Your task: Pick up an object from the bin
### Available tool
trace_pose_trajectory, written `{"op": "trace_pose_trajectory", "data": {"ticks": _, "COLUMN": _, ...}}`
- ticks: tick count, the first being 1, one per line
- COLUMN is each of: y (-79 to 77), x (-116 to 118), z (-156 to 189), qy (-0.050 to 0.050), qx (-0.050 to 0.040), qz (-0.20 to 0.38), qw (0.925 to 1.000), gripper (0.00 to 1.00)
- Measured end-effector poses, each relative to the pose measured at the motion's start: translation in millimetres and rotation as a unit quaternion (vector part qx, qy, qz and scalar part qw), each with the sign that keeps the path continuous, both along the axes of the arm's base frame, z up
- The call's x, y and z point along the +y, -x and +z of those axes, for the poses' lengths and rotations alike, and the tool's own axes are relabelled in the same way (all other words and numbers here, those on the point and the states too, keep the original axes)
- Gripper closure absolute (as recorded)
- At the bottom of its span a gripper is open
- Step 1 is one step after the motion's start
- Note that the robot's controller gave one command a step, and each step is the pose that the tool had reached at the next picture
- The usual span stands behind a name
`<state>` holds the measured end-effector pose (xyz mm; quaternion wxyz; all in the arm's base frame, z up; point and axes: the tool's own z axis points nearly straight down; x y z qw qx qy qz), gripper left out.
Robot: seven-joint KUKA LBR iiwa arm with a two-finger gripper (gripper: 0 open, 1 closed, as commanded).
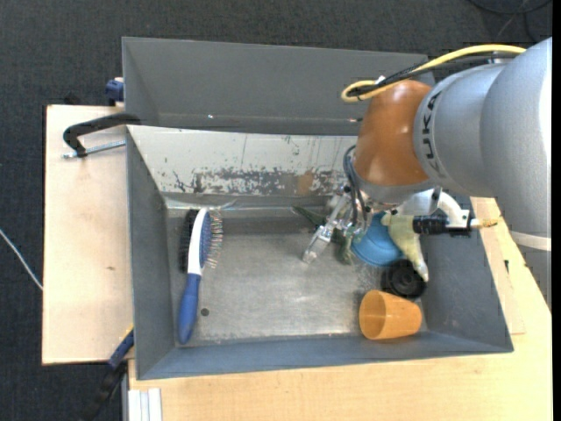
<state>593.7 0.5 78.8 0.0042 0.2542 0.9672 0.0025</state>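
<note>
Blue round container point(379, 246), that's the one to watch: it sits just beside the gripper point(324, 242), on the side the arm comes in from. It's close enough that they may be touching, though I can't confirm contact from here. The gripper is low over the floor of the grey bin point(145, 261), tilted, with its metal tip pointing away from the blue container toward the bare middle. Spread or pressed together? Can't tell from this angle.

Moving outward, a pale yellowish piece point(410, 246) lies against the blue container on the side away from the gripper. A small black round thing point(403, 280) is tucked just beside both. Further out again, near the bin's front wall, there's an orange cup point(389, 315), a little apart from the black piece.

Swing to the gripper's opposite side, across the open floor and well apart from it: a blue-handled hairbrush point(195, 266) lies along the foot of the wall there.
</note>
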Motion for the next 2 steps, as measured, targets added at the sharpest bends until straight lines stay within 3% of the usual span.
{"op": "trace_pose_trajectory", "data": {"ticks": 1, "y": 0.9, "x": -1, "z": 1, "qy": 0.000, "qx": 0.0034, "qz": 0.000, "qw": 1.0000, "gripper": 1.00}}
{"op": "trace_pose_trajectory", "data": {"ticks": 2, "y": -1.3, "x": 0, "z": 80, "qy": 0.001, "qx": -0.0012, "qz": 0.001, "qw": 1.0000, "gripper": 1.00}}
